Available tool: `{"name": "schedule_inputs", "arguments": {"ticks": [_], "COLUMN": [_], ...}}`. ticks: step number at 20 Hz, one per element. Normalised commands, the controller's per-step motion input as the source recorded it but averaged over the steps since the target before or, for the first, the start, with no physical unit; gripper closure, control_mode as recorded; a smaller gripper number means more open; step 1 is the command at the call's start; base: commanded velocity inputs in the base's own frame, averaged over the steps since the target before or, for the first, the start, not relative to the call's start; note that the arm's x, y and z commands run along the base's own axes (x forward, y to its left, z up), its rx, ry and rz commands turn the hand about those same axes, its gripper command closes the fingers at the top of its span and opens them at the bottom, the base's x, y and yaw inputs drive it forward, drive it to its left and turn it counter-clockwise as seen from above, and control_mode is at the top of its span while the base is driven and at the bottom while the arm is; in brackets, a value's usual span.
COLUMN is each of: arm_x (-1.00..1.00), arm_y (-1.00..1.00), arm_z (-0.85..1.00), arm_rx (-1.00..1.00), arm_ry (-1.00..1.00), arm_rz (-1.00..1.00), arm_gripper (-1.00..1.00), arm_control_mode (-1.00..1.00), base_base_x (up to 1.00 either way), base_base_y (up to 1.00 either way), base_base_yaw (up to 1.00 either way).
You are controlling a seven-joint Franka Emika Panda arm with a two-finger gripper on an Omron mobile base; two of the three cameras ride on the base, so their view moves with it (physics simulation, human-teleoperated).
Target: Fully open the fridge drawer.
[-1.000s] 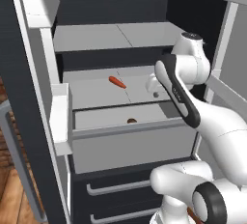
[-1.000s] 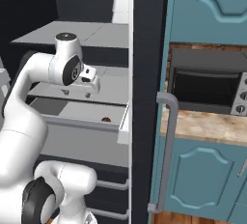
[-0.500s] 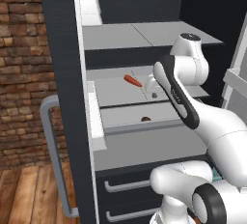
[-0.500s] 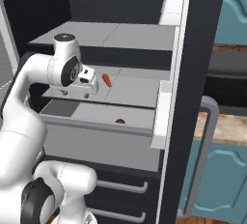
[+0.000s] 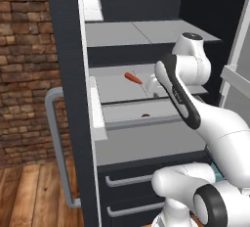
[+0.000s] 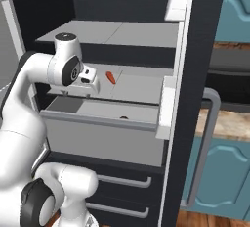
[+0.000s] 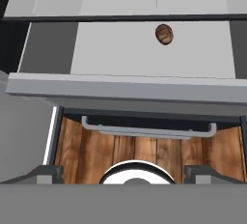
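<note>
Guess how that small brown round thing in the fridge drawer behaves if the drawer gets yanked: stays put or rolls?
The small brown item looks rounded and lies loose on the flat floor of the fridge drawer, so it would probably roll or slide on a jerk. It looks small against the drawer, so likely light. The drawer walls should keep it in.

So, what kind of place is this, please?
Probably a home kitchen, seen at an open fridge: grey shelves above a pulled-out fridge drawer, teal cabinets beside it, and a brick wall.
</note>
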Motion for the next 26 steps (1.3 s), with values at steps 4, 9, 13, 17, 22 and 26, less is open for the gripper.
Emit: {"name": "schedule_inputs", "arguments": {"ticks": [4,9,13,17,22,26], "arm_x": [0.00,0.00,0.00,0.27,0.34,0.33], "arm_y": [0.00,0.00,0.00,0.00,0.00,0.00], "arm_z": [0.00,0.00,0.00,-0.17,-0.36,-0.53], "arm_rx": [0.00,0.00,0.00,0.00,0.00,0.00], "arm_ry": [0.00,0.00,0.00,0.00,0.00,0.00], "arm_rz": [0.00,0.00,0.00,0.00,0.00,0.00], "arm_gripper": [-1.00,-1.00,-1.00,-1.00,-1.00,-1.00], "arm_control_mode": [1.00,-1.00,-1.00,-1.00,-1.00,-1.00], "base_base_x": [-0.15,0.00,0.00,0.00,0.00,0.00], "base_base_y": [0.00,0.00,0.00,0.00,0.00,0.00], "base_base_yaw": [0.00,0.00,0.00,0.00,0.00,0.00]}}
